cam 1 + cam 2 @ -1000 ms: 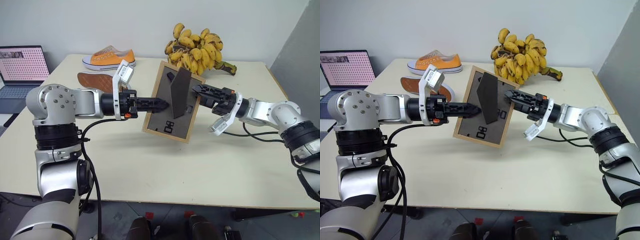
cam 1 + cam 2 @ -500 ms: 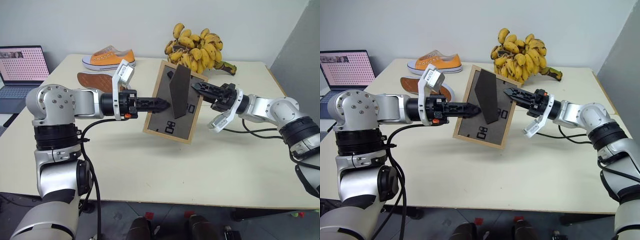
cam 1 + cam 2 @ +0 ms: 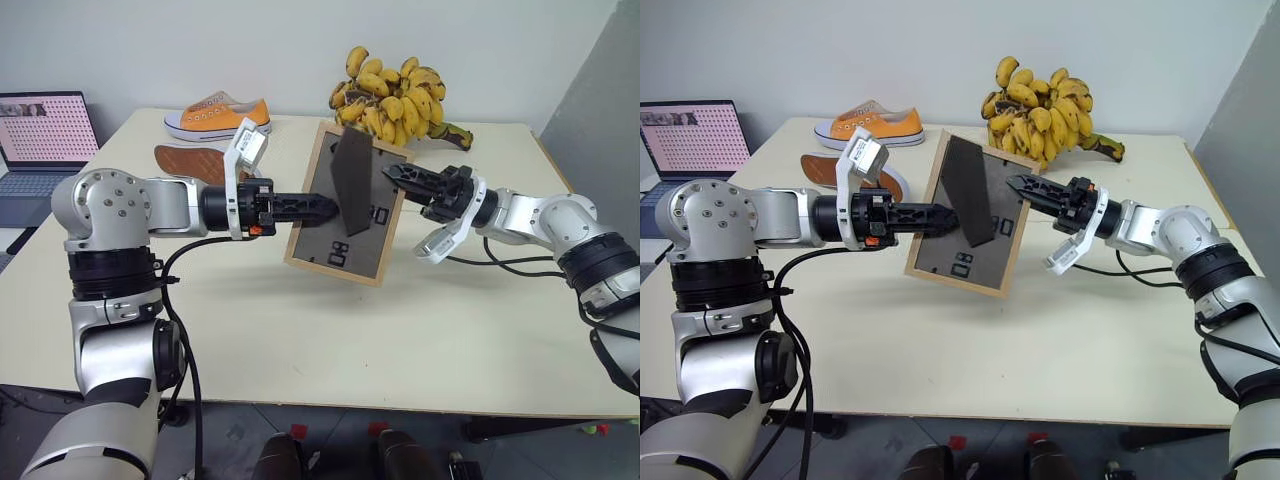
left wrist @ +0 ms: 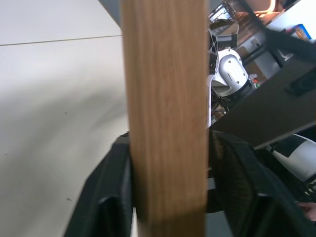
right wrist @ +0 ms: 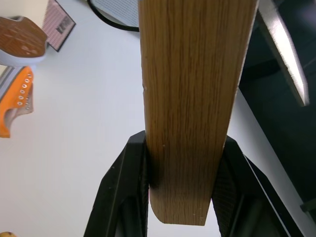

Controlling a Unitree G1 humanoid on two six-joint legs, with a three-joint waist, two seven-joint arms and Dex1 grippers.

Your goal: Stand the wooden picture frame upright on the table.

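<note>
Both grippers' jaws clamp the wooden picture frame (image 3: 345, 203) by opposite edges, above the counter (image 3: 300, 330). Easel leg swung out; setting it down remains.

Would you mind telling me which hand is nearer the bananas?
Right. The right hand grips the wooden picture frame just below the bananas; the left hand sits at the frame's opposite edge.

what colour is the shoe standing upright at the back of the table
Orange with a white sole; it shows best in the left eye view.
</note>
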